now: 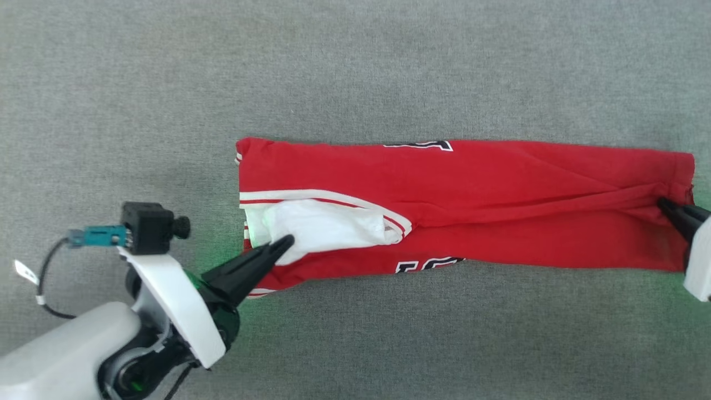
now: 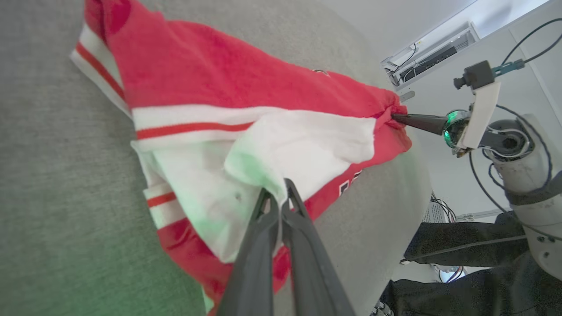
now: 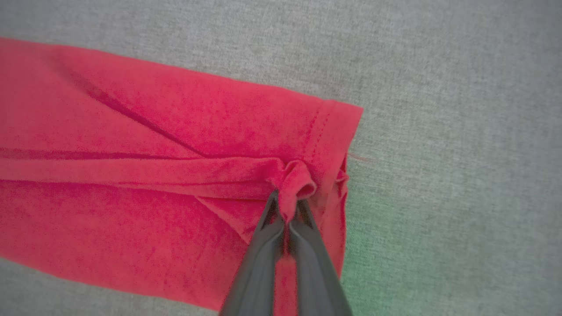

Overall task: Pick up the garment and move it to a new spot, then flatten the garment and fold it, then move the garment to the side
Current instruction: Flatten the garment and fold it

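— Left gripper (image 1: pixel 285 243) is seen pinched shut on the white inner fabric (image 1: pixel 328 225) at the striped end of the garment (image 1: pixel 500 194). How is the right gripper (image 1: pixel 665 205) found?
— It is clamped on a small bunch of red cloth beside the hem, at the opposite end (a long crease is drawn between the two grips).
— And where is the garment laid?
— It is stretched as a long narrow band on the grey cloth surface (image 1: pixel 355 66), with its lettering cut off at both long edges.
— What may be counted as done?
— The lengthwise folding is judged made. No crosswise fold is seen yet, and the move to the side is left. Whether the spot is a new one cannot be told.
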Motion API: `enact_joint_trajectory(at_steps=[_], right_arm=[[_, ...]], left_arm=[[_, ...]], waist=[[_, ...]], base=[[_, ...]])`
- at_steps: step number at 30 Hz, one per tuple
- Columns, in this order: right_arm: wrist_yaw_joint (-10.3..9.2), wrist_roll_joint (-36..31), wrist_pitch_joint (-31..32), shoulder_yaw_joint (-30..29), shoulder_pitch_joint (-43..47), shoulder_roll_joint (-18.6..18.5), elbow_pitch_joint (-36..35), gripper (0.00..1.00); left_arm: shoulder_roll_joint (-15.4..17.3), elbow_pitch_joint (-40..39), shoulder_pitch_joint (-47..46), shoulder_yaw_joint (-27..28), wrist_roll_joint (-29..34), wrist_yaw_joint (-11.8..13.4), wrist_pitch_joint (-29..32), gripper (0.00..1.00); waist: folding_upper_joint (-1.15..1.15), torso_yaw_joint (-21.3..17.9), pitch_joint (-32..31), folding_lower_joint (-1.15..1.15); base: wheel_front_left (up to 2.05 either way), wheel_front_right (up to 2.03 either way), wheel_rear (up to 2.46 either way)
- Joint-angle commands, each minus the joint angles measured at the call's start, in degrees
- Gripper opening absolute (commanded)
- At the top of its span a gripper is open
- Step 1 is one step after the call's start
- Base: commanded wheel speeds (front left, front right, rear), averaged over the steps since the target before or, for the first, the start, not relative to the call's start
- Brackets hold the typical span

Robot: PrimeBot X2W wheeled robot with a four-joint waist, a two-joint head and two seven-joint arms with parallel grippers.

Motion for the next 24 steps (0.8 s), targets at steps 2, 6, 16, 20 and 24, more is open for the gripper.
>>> enact_joint_trajectory(at_steps=[2, 6, 16, 20, 24], right_arm=[[0.00, -0.94, -1.46, 0.51, -1.10, 0.67, 1.89, 0.00], [0.00, -0.46, -3.06, 1.46, -1.73, 1.41, 3.85, 0.00], [0.00, 1.86, -2.39, -2.24, 1.06, -1.17, 0.58, 1.00], [0.00, 2.55, -0.34, -4.35, 2.43, -1.55, 0.22, 1.00], [0.00, 3.61, 1.55, -7.09, 2.93, -0.98, 1.60, 1.00]], left_arm=[[-0.43, 2.94, -0.67, -0.89, 1.97, 0.06, -0.92, 0.04], [-1.77, 8.54, -0.99, -2.52, 5.05, 0.08, -3.02, 0.36], [-6.72, 13.49, 4.63, 6.19, 10.14, 0.12, -6.08, 1.00], [-9.21, 13.09, 8.59, 13.09, 14.24, 0.10, -6.10, 1.00], [-13.18, 13.02, 14.09, 22.21, 21.16, 0.10, -6.11, 1.00]], waist=[[0.01, -0.15, 0.63, 0.00], [0.01, -0.42, 0.84, 0.00], [0.01, 1.35, -1.71, 0.00], [0.01, 2.55, -2.32, 0.00], [0.01, 4.43, -3.25, 0.00]], base=[[0.00, 0.00, 0.00], [0.00, 0.00, 0.00], [0.00, 0.00, 0.00], [0.00, 0.00, 0.00], [0.00, 0.00, 0.00]])
